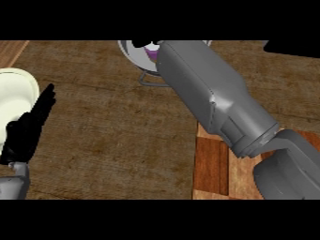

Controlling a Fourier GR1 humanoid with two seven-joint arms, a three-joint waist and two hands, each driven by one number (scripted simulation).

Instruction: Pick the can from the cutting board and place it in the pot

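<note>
At the frame's top, the right forearm [211, 93] hides its hand over the pot [136, 55], so whether it grips the light, rigid, slippery-sided can is untellable, while the left hand [29, 125] rests open.

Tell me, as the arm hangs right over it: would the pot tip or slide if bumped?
The pot looks wide and rigid, so it would probably slide, not tip. Its thin handle juts out; a knock there might turn it. Its weight cannot be judged.
</note>
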